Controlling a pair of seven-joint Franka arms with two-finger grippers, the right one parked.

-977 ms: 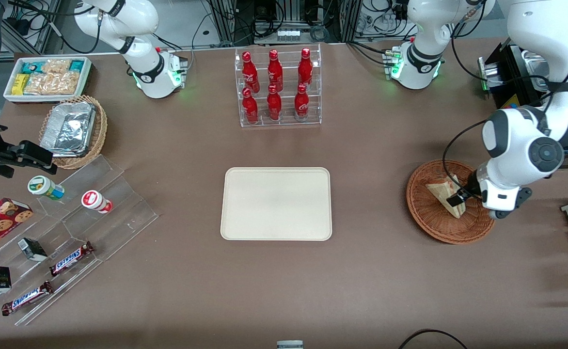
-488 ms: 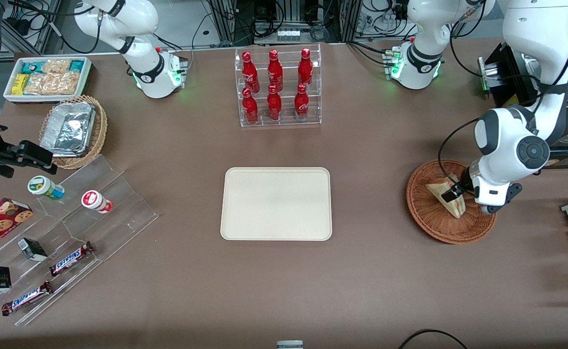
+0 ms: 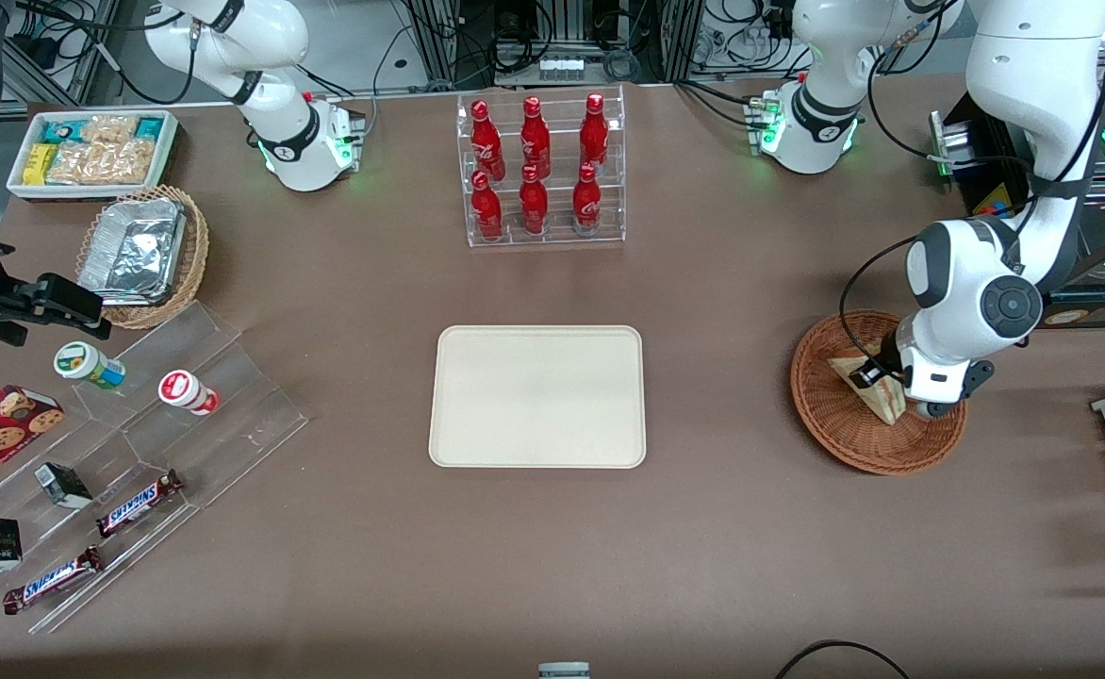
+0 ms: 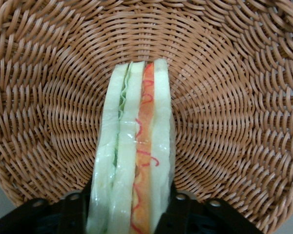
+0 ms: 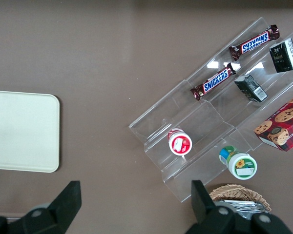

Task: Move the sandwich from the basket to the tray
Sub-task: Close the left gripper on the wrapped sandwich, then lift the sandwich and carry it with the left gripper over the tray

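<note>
Our gripper (image 4: 132, 222) is down inside the basket (image 3: 831, 429), its two fingers (image 4: 178, 207) pressed against the outer bread faces of the sandwich (image 4: 134, 161), one on each side, so we judge it clamped on the wedge. In the wrist view the sandwich stands on edge between the fingers, showing white bread, green lettuce and an orange-red layer under clear wrap. In the front view the sandwich (image 3: 881, 401) sits over the weave, nearer the working arm's side of the basket; we cannot tell whether it has cleared the wicker floor.

So we count the grasp as made, and that is all that is done. The tray (image 3: 537, 396) lies bare in the middle of the table, well apart from the basket, toward the parked arm's end. Lifting out over the rim, carrying across and setting down on the tray all remain.
</note>
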